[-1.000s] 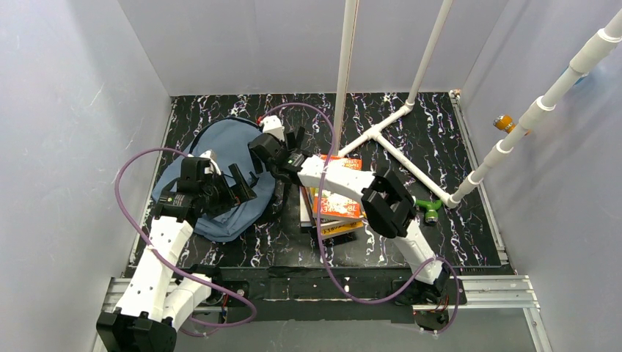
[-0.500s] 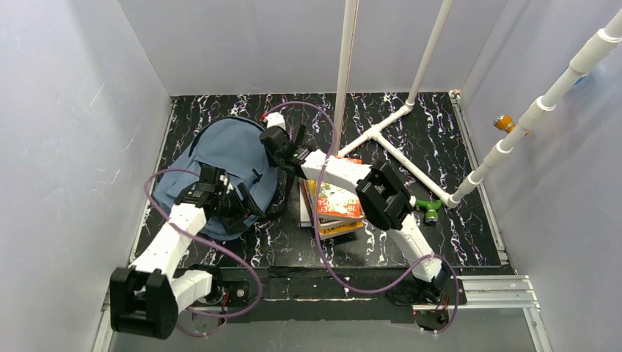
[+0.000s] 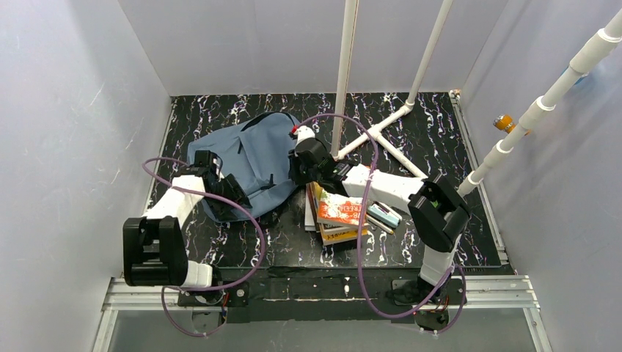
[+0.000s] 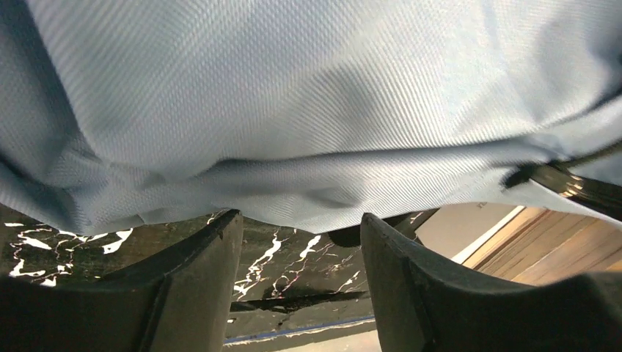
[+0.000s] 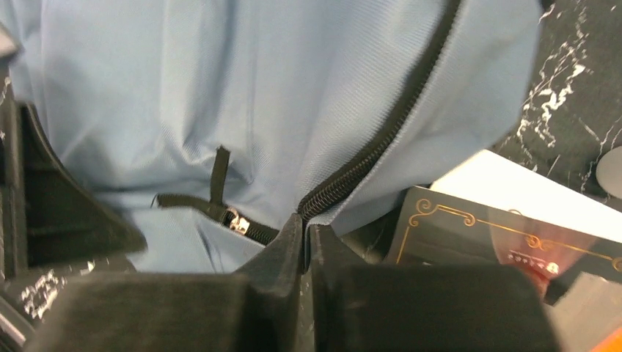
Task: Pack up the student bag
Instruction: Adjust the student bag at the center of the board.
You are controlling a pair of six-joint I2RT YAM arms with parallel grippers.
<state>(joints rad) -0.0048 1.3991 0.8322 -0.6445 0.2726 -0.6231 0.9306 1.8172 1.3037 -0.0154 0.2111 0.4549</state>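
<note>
My right hand (image 5: 304,233) is clenching the zipper edge of the student bag (image 3: 249,158), which is lying on the surface (image 3: 293,246) at its 9 o'clock, long axis seemingly 8-to-2. My left hand (image 4: 297,224), released, is sitting at the bag's 7 o'clock corner.

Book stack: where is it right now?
In the top external view, the book stack sits mid-table, just right of the student bag. It lies under the right arm, nearer the bases than the white pipe frame.
</note>
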